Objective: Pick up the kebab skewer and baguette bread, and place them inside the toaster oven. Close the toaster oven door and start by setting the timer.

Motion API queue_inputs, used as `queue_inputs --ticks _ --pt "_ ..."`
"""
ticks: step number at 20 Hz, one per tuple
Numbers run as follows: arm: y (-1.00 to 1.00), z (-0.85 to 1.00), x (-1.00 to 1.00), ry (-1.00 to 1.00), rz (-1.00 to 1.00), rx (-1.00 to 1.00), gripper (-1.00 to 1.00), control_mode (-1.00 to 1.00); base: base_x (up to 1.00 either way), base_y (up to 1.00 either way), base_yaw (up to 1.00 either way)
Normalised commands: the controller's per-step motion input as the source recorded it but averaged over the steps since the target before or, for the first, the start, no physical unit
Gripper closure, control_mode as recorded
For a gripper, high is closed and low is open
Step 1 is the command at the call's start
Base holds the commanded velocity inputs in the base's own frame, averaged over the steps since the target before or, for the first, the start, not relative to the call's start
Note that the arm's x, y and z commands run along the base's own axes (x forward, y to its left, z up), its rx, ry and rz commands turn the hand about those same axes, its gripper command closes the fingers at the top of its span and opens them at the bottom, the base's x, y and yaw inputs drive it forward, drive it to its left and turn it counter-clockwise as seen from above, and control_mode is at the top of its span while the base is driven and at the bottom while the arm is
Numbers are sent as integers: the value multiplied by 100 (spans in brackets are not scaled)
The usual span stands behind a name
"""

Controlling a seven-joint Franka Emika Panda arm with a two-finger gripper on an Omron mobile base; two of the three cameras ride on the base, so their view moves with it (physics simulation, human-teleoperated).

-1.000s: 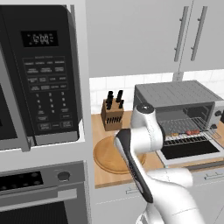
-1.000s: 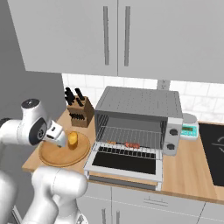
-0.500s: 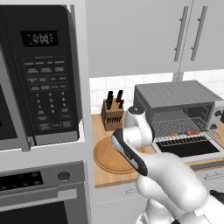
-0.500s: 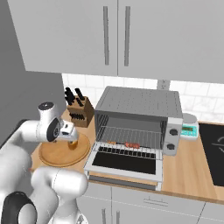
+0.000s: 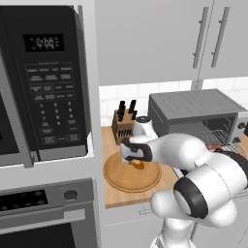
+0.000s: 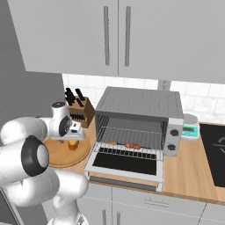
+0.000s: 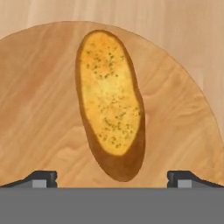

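**Directly over the bread, gripper spread wide**

Down at the round wooden board (image 7: 39,109), the gripper (image 7: 112,177) hung with its jaws fully parted and nothing between them — in the hand view its two dark fingertips (image 7: 41,178) stood well apart, one on each side of the near end of the baguette bread (image 7: 109,103). The loaf lay flat on the board, golden and flecked with green on top, with an orange-brown crust around its edge. Whether the tips touched the board could not be told.

From the left base view, the gripper (image 5: 131,157) pointed down at the board (image 5: 121,178), and a bit of the bread (image 5: 138,165) showed just beneath it. A knife block (image 5: 123,127) stood on the counter (image 5: 112,196) behind the board, close to the wall.

To the board's right sat the toaster oven (image 6: 140,118), its toaster oven door (image 6: 126,162) dropped open and lying flat toward the front of the counter. On the wire rack inside lay the kebab skewer (image 6: 127,145) — reddish chunks near the rack's front edge. The big black microwave (image 5: 46,82) was set in the wall column at the far left.
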Motion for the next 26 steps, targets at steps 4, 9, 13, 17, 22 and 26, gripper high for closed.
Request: queue_inputs --ticks 4,9,13,17,22,26 --pt "0 -30 44 1 4 0 -100 -100 0 0 0" --pt "0 -38 30 0 4 0 -100 -100 0 0 0" --pt "0 -36 2 0 3 -1 -100 -100 0 0 0" --pt "0 -25 7 0 2 -1 -100 -100 0 0 0" --pt "0 -26 -1 0 3 0 100 -100 0 0 0" --pt "0 -4 -15 0 8 0 100 -100 0 0 0"
